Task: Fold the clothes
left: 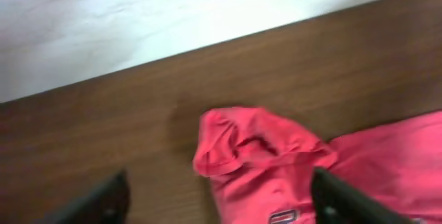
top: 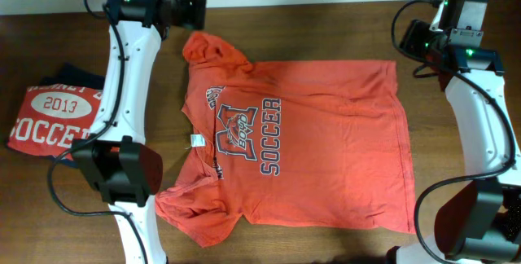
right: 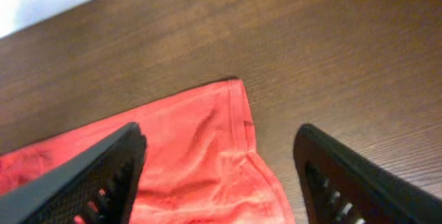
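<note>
The shirt (top: pixel 317 142) lies flat, print up, across the middle of the overhead frame, with its neck toward the left and its hem toward the right. It is thin, soft cloth: light, limp and sure to sag and wrinkle wherever it is not held. Both sleeves show this. The upper sleeve (top: pixel 213 52) is bunched at upper left and the lower sleeve (top: pixel 199 207) is rumpled at lower left, while the body is nearly smooth. We judge that it will slide easily on the wood, and that a pinch through an edge seam will hold better than a pinch in mid-fabric. The best holds look to be the bunched upper sleeve and the upper hem corner (right: pixel 231 89), taken together so the cloth lifts evenly.

The left end effector (left: pixel 219 182) hangs over that sleeve, jaws spread wide, gripping nothing. The right end effector (right: pixel 219 137) hangs over the hem corner, also spread and empty.

The counter (top: pixel 326 19) is dark wood. At its far left a red shirt (top: pixel 49 121) lies apart on a navy garment (top: pixel 77 77).
</note>
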You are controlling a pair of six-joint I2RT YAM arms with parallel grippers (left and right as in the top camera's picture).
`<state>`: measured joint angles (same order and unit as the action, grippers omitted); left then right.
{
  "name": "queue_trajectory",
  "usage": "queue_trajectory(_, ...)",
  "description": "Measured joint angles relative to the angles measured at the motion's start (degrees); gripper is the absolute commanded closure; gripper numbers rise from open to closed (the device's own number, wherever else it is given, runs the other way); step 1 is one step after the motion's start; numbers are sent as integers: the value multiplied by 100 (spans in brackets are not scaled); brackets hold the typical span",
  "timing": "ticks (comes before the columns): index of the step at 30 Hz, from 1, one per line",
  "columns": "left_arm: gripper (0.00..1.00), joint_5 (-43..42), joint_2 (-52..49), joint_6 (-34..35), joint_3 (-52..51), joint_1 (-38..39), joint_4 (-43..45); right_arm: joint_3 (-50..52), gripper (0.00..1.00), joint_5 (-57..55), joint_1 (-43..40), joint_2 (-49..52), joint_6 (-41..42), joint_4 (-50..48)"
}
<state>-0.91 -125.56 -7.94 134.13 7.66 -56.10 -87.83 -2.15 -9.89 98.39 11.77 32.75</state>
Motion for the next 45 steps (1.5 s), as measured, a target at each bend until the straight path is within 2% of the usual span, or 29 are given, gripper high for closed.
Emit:
queue_trajectory(1, 13, 125, 0, -33, 2, 2, -48, 0, 25, 11, -9, -37, -46, 39)
queue_trajectory(2, 8, 219, 20, -68, 7, 2, -92, 0, 24, 9, -22, -92, -76, 118)
queue_trajectory(5, 7, 420, 153, -146, 13, 2, -422, 0, 21, 9, -90, -352, -146, 525)
queue_trajectory(11, 7, 551, 903, -146, 48, 2, -1764, -9, 20, 48, -160, -1266, -13, 1825)
queue_trajectory(17, 10, 586, 1416, 332, 155, -28, -3276, -22, 20, 459, -160, -1596, 155, 3067)
queue_trajectory(20, 11, 518, 1342, 525, -28, -140, -3296, -22, 20, 535, -160, -1515, 170, 3429)
queue_trajectory(21, 16, 426, 1303, 564, -192, -201, -3250, -22, 21, 553, -160, -1471, 177, 3519)
queue_trajectory(22, 16, 363, 1263, 595, -330, -245, -3195, -24, 21, 568, -160, -1423, 177, 3585)
queue_trajectory(24, 16, 173, 1156, 654, -789, -328, -2951, -24, 26, 636, -160, -1283, 181, 3676)
queue_trajectory(28, 19, -85, 883, 671, -1681, -361, -2352, -24, 72, 796, -160, -859, 221, 3711)
queue_trajectory(29, 19, -131, 807, 671, -1910, -356, -2190, -24, 77, 833, -160, -706, 190, 3711)
queue_trajectory(33, 19, -275, 682, 678, -2741, -345, -1648, -24, 75, 881, -173, 131, 234, 3580)
queue_trajectory(35, 19, -323, 684, 678, -2828, -345, -1600, -24, 96, 894, -210, 756, 238, 3346)
queue_trajectory(42, 19, -348, 684, 678, -2828, -345, -1722, -24, 96, 916, -372, 2267, 243, 3027)
queue_trajectory(45, 19, -361, 684, 678, -2828, -345, -1825, -48, 96, 922, -393, 2514, 238, 2870)
